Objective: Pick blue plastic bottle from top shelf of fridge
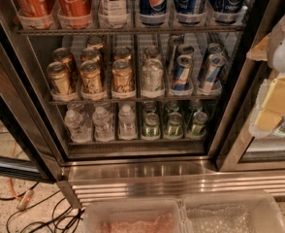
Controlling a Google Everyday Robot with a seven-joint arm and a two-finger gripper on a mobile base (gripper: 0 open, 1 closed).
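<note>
The fridge (137,166) stands open in front of me. On the top shelf (133,31), a bottle (114,4) with a white label sits in a clear cup tray, third from the left. Red Coca-Cola bottles (74,1) stand to its left and dark blue Pepsi bottles (153,1) to its right. Only the lower parts of these bottles show. My gripper (278,98), white with pale yellow parts, is at the right edge of the view, outside the fridge frame and lower than the top shelf, far from the bottles.
The middle rack holds gold cans (91,76), a silver can and blue-and-silver cans (183,72). The bottom rack holds small water bottles (103,123) and green cans (174,124). The glass door (11,144) hangs open at left. Cables (31,212) lie on the floor. Clear bins (181,217) sit below.
</note>
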